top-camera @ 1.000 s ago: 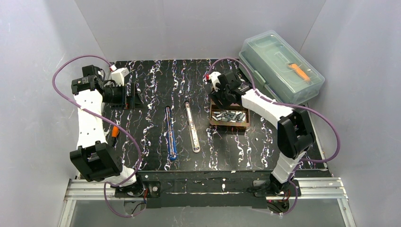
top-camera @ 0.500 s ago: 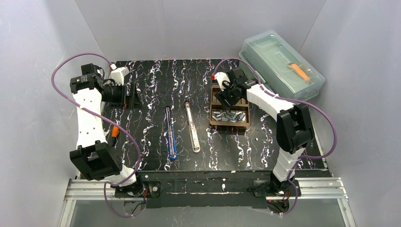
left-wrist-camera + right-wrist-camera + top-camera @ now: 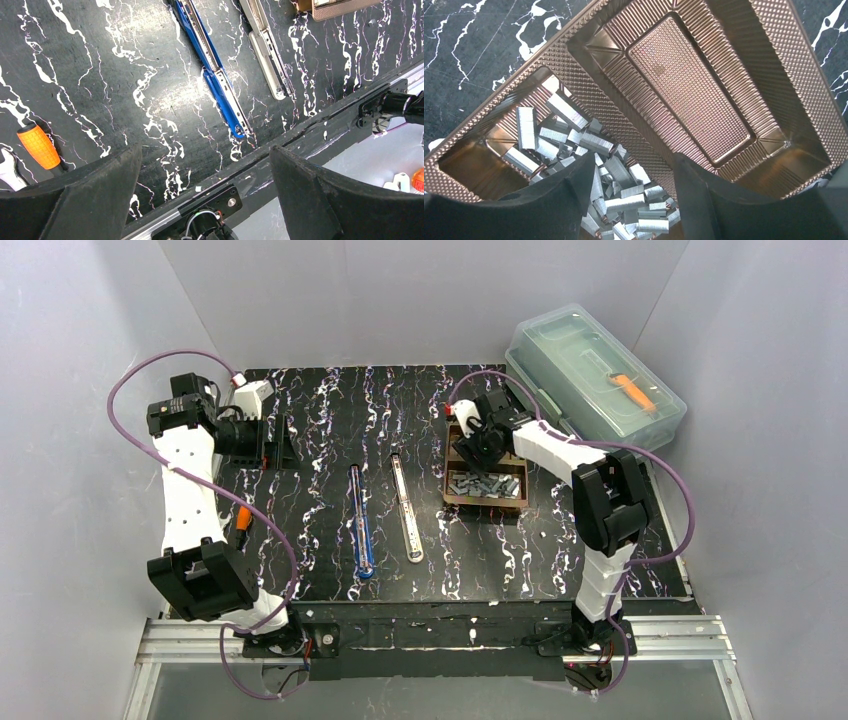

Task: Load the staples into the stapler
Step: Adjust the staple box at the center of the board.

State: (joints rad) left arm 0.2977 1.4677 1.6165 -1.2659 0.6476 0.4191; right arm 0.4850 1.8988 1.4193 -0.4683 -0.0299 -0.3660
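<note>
From above, you see a brown tray [image 3: 484,504] on the black table [image 3: 320,440], to the right of the middle. Its near compartment holds the staples [image 3: 487,483], a loose heap of short grey strips. The right gripper [image 3: 472,448] hangs over the far compartment of this tray, but from here you cannot tell how its fingers stand. A clear box [image 3: 560,400] with its lid on stands at the far right corner, and an orange thing [image 3: 632,390] lies inside it. The blue stapler [image 3: 360,520] and the white stapler [image 3: 406,508] lie opened flat, side by side, to the left of the tray. The left gripper [image 3: 278,443] is at the far left, well apart from all of these.

In the left wrist view, the fingers [image 3: 90,195] of the left gripper stand wide apart with nothing between them. Under them you see both staplers and, at the left, an orange handle [image 3: 39,146].

In the right wrist view, the fingers [image 3: 569,195] of the right gripper stand apart and hold nothing, just above the staples. The strips lie across each other in the lower left compartment. The compartment beside it shows its bare patterned floor.
</note>
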